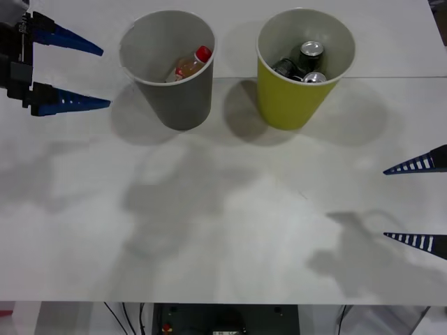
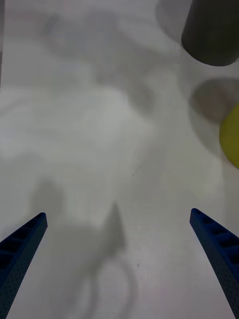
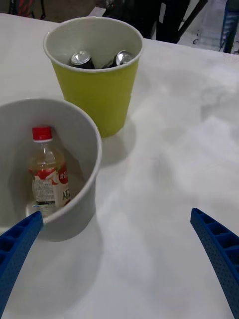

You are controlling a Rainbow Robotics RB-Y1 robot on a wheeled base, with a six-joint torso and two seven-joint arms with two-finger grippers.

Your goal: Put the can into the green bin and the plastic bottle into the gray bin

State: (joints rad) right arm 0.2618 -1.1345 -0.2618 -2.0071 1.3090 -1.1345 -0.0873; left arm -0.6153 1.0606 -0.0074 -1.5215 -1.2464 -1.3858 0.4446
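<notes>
The gray bin (image 1: 180, 105) stands at the back left of the table, and the plastic bottle (image 1: 192, 64), red-capped with amber liquid, leans inside it. To its right, the green bin (image 1: 290, 105) holds three dark cans (image 1: 311, 50) with silver tops. My left gripper (image 1: 106, 78) hovers open just left of the gray bin, holding nothing. My right gripper (image 1: 384, 204) is open over the front right of the table, well clear of both bins. In the left wrist view the bottle (image 3: 47, 169) rests in the gray bin (image 3: 74, 219), and two cans (image 3: 82, 58) show in the green bin (image 3: 99, 84).
The white table (image 1: 223, 230) stretches bare in front of the bins, crossed only by arm shadows. In the right wrist view the gray bin (image 2: 211, 35) and an edge of the green bin (image 2: 231, 134) show at the right side. Dark furniture stands beyond the table's far edge.
</notes>
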